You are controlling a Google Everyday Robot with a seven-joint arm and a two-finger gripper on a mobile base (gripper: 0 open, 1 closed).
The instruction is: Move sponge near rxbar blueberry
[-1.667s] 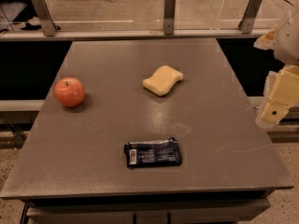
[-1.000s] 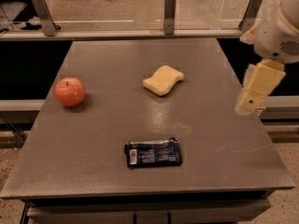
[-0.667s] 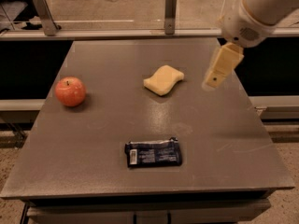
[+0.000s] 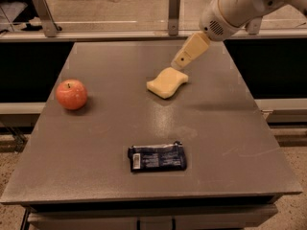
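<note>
The pale yellow sponge (image 4: 167,82) lies on the grey table (image 4: 96,133), right of centre toward the back. The rxbar blueberry (image 4: 157,157), a dark wrapper with a white label at its left end, lies flat near the front edge. My gripper (image 4: 181,63) reaches in from the upper right on a white arm; its cream tip hangs just above the sponge's back right corner, very near it.
A red apple (image 4: 72,94) sits at the table's left side. A glass barrier with metal posts (image 4: 174,6) runs behind the back edge. The floor drops away on both sides of the table.
My gripper has swung from beyond the table's right edge leftward and inward, ending just over the sponge's back right corner. The sponge, bar and apple have not moved.
</note>
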